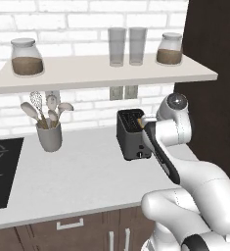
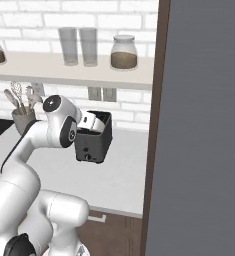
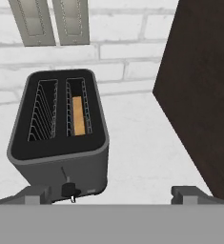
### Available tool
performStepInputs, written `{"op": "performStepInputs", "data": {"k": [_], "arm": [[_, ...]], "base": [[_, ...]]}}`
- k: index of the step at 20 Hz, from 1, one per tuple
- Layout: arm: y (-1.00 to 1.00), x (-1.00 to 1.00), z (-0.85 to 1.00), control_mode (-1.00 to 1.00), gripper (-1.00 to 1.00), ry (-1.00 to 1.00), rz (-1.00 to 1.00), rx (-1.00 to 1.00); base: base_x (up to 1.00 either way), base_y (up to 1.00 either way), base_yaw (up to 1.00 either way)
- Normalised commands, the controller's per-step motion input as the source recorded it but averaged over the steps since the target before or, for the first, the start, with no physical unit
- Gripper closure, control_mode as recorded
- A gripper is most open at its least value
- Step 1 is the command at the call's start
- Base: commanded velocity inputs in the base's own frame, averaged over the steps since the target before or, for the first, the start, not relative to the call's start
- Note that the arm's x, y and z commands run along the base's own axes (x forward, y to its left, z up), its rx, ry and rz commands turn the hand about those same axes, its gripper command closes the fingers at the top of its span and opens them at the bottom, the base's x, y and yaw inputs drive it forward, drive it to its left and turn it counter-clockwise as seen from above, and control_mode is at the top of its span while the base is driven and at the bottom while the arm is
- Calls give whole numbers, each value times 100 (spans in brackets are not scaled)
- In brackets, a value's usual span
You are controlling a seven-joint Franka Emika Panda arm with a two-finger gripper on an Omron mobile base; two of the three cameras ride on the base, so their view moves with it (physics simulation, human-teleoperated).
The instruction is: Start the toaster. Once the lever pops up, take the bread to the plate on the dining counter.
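Toaster (image 1: 132, 133) sits on the white worktop (image 1: 77, 176) near the brick wall, just beside the dark tall cabinet (image 1: 212, 98) at its 3 o'clock in left base view; also seen in right base view (image 2: 93, 144) and in hand view (image 3: 61, 138). Bread (image 3: 78, 116) is down in the slot on the cabinet side, tan edge showing between the wire guides; the other slot has no slice. Lever knob (image 3: 68, 189) is low on the narrow face, at 6 o'clock of the toaster body in hand view, w/ pale controls next to it. Gripper (image 3: 113, 194) hangs just above and in front of the toaster's narrow face: fingertips (image 3: 35, 195) stand wide apart, one at 7 o'clock near the lever, the other over bare worktop at 5 o'clock, nothing btwn them, so jaws are released. Can't tell if the near fingertip touches the toaster. In left base view the wrist covers the toaster's 3 o'clock top corner. Utensil holder (image 1: 50, 135) w/ whisk and spoons stands well apart at 9 o'clock of the toaster, black cooktop (image 1: 3, 169) further that way. Shelf (image 1: 102, 73) above carries two jars and two glasses (image 1: 127, 46); wall outlets (image 3: 51, 19) sit at 12 o'clock behind the toaster.
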Motion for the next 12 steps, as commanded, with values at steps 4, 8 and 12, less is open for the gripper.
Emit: {"op": "performStepInputs", "data": {"k": [4,8,12], "arm": [[0,0,0,-100,-100,0,0,0],[0,0,0,-100,-100,0,0,0],[0,0,0,-100,-100,0,0,0]], "base": [[0,0,0],[0,0,0],[0,0,0]]}}
